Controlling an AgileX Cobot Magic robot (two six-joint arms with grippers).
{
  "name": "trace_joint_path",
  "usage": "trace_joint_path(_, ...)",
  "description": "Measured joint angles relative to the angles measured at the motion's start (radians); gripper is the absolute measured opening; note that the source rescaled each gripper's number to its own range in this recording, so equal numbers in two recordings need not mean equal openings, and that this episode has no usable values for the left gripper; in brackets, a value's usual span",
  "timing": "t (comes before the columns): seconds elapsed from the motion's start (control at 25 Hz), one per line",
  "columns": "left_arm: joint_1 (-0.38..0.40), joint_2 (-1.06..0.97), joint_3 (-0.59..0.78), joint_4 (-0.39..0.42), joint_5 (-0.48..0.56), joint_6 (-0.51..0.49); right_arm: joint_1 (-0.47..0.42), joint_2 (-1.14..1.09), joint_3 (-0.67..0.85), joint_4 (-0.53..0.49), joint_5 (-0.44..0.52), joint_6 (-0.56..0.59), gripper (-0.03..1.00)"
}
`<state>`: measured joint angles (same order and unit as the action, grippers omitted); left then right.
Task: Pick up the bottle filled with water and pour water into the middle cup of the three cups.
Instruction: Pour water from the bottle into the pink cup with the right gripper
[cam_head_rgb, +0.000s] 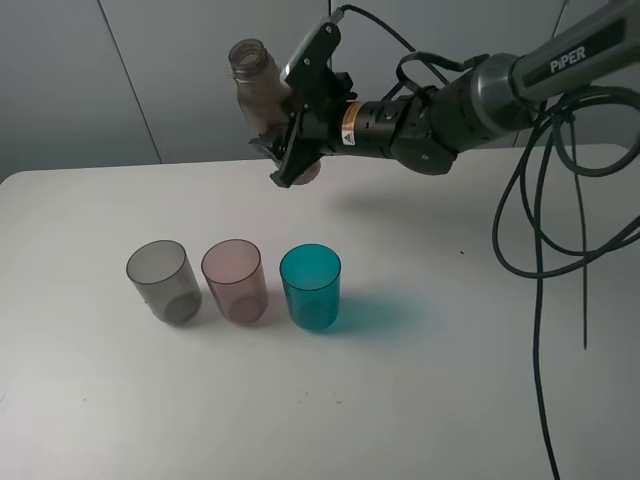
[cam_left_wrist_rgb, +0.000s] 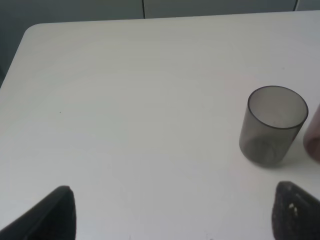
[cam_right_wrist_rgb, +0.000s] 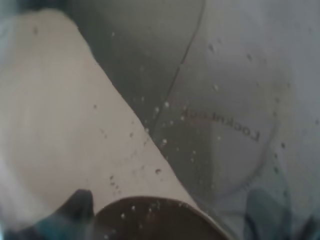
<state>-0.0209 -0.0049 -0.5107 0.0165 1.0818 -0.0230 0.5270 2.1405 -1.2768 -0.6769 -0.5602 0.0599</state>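
Note:
My right gripper (cam_head_rgb: 300, 105) is shut on the smoky brown-pink bottle (cam_head_rgb: 258, 92) and holds it high in the air, behind the cups, tilted with its open neck up and to the left. The bottle fills the right wrist view (cam_right_wrist_rgb: 220, 125), which looks through its wet wall. The three cups stand in a row on the table: smoky grey (cam_head_rgb: 162, 281), pale pink in the middle (cam_head_rgb: 235, 281), teal (cam_head_rgb: 311, 288). My left gripper (cam_left_wrist_rgb: 172, 215) is open and empty, low over the table near the grey cup (cam_left_wrist_rgb: 272, 125). It is not in the exterior high view.
The white table (cam_head_rgb: 450, 400) has a rounded far left corner (cam_left_wrist_rgb: 35, 30). A grey wall stands behind it. Black cables (cam_head_rgb: 540, 250) hang from the right arm over the table's right side. The pink cup's edge shows in the left wrist view (cam_left_wrist_rgb: 315, 137).

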Motion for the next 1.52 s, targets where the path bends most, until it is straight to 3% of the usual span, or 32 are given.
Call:
trace_joint_path(0.32, 0.000, 0.000, 0.000, 0.000, 0.000, 0.000, 0.000, 0.008, -0.002, -0.099, -0.045, -0.239, 0.00)
trace_joint_path(0.72, 0.000, 0.000, 0.000, 0.000, 0.000, 0.000, 0.032, 0.008, -0.002, -0.202, -0.083, -0.400, 0.00)
trace_joint_path(1.32, 0.000, 0.000, 0.000, 0.000, 0.000, 0.000, 0.051, 0.035, -0.002, -0.155, -0.055, -0.747, 0.00)
trace_joint_path(1.52, 0.000, 0.000, 0.000, 0.000, 0.000, 0.000, 0.051, 0.053, -0.002, -0.146, -0.053, -0.782, 0.00)
